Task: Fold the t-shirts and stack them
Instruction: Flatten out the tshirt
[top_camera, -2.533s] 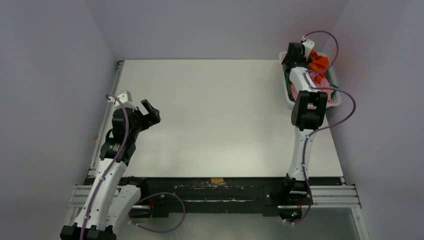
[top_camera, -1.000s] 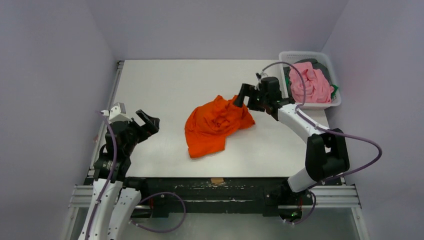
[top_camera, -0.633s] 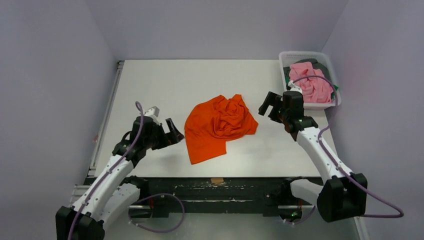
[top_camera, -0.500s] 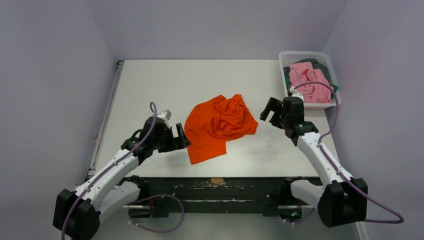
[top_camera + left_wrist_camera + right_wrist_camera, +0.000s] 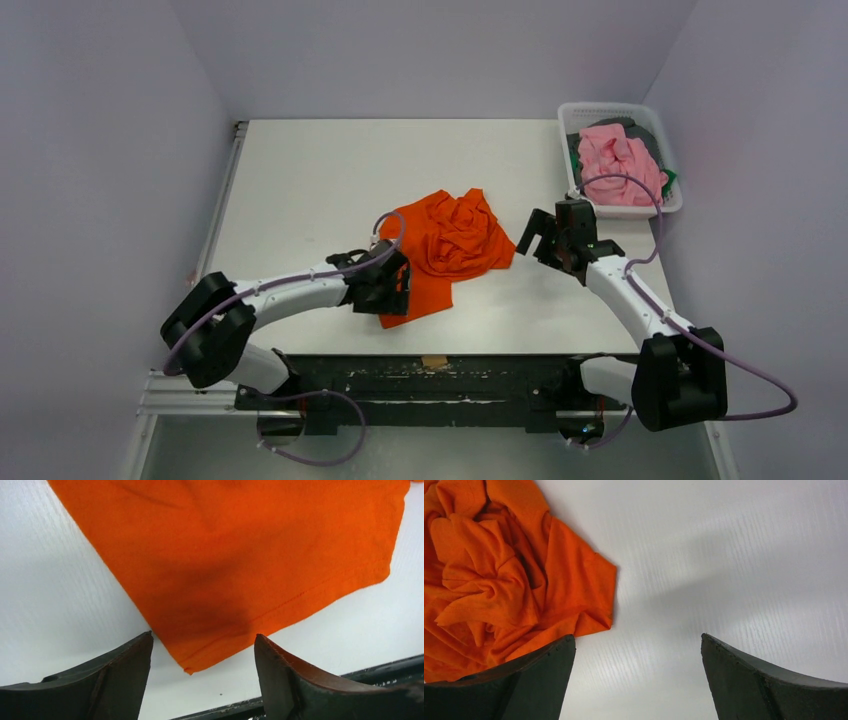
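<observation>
Left claw (image 5: 202, 639), jaws spread w/ nothing pinched, is at the near hem corner of the crumpled orange t-shirt (image 5: 445, 245) mid-table (image 5: 320, 170), corner framed btwn its jaws, so left arm's closest; right claw (image 5: 541, 236), also spread, hangs just off shirt's right edge.

The top camera looks down from behind — both wrist cameras look closely down at the same orange t-shirt (image 5: 450, 240).

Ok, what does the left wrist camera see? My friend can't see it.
A flat corner of the orange t-shirt lies on the white table. The left pincer is right over it, its two dark fingers open on either side of the corner.
</observation>
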Controlling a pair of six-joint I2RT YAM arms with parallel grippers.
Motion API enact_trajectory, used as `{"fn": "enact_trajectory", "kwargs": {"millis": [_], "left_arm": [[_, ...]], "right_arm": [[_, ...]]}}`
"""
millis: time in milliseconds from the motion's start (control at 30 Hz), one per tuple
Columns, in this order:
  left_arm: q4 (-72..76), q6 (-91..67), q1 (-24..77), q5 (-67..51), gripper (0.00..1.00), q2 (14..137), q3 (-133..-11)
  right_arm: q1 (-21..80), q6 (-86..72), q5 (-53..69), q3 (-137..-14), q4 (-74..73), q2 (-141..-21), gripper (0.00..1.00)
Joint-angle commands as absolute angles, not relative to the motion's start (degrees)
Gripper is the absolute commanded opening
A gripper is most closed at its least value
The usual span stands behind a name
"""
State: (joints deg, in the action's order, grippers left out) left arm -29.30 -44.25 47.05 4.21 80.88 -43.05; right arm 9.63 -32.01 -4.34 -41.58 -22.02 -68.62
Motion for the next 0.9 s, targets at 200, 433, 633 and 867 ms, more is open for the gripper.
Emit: {"fn": "enact_trajectory", "kwargs": {"millis": [200,433,633,867], "left_arm": [[-37.1,-49.3,55.4,14.3,0.60,90.9,-50.5],[-35.7,-51.8,56.5,15.0,0.14,95.3,-50.3],[-39.6,-53.6,56.2,26.2,0.00,89.2,-52.1],[-35.4,-49.1,52.9,28.4,0.00,81.3,-48.8]], "right_arm": [[9.6,-32.9,-4.3,-41.6,-21.3,-67.9,0.93],[9.6,-32.9,-4.4,-41.6,-21.5,-68.4,0.91],[11.5,-33.2,-2.7,-41.8,-20.9,-71.2,0.84],[17.0,-33.9,-3.8,-47.3,-18.9,-84.2,0.59]]}}
